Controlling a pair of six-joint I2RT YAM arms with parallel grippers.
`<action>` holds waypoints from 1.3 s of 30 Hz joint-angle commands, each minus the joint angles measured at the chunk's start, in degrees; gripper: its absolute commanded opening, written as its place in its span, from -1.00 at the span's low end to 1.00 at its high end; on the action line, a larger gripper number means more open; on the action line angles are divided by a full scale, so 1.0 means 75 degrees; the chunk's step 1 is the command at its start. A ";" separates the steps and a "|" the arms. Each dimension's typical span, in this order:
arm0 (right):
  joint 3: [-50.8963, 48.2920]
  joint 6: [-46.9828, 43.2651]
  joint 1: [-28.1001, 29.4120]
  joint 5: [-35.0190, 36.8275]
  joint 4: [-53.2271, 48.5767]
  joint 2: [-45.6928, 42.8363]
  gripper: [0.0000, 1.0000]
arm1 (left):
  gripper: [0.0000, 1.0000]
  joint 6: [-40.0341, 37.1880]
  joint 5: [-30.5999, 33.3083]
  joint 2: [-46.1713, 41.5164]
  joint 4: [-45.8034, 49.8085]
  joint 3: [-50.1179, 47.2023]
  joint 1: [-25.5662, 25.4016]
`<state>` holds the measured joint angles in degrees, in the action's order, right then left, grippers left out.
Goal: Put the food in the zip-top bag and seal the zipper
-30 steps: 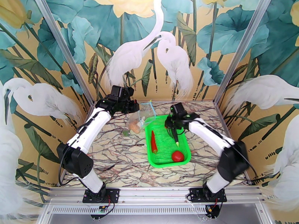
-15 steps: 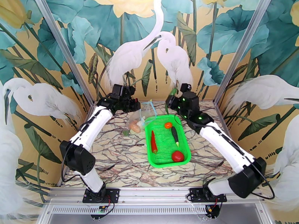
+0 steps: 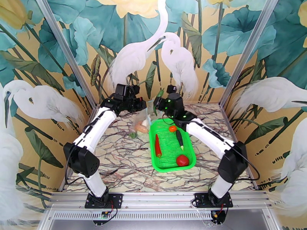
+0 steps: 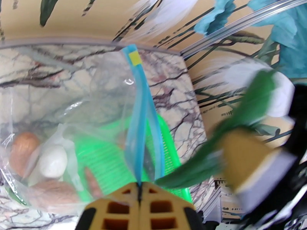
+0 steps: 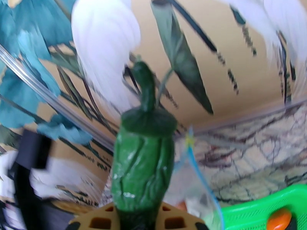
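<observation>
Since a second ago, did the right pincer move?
Yes. The right pincer lifted off the basket and swung back-left toward the bag, holding the pepper.

Bright, even light; both wrist views motion-blurred.

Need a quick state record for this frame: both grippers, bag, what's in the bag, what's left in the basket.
left gripper: shut on the zip-top bag at its mouth edge, holding it up
right gripper: shut on the green pepper, raised near the bag mouth
zipper: strips parted, not sealed
in bag: brown eggs, white egg
in green basket: red chili, eggplant, tomato, small orange
</observation>
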<state>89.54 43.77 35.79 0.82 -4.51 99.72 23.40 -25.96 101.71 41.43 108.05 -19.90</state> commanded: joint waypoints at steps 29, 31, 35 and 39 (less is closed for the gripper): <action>0.2467 -0.1172 -0.0400 -0.1723 -0.3986 0.0237 0.02 | -1.00 -0.0259 0.0105 -0.0279 0.0098 0.0054 0.0204; 0.2469 -0.1417 -0.0555 -0.1795 -0.4357 -0.0029 0.02 | -1.00 -0.0318 0.0186 -0.0323 0.0189 0.0031 0.0216; 0.2200 -0.1990 -0.0792 -0.1649 -0.5364 -0.0483 0.01 | -1.00 -0.0516 0.0426 -0.0447 0.0475 0.0009 0.0232; 0.1285 -0.2506 -0.0950 -0.1606 -0.6016 -0.1053 -0.01 | -1.00 -0.0683 0.0588 -0.0593 0.0823 -0.0004 0.0257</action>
<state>103.37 29.87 28.82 -11.60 -42.46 94.08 20.45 -23.68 100.27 44.80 108.42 -18.48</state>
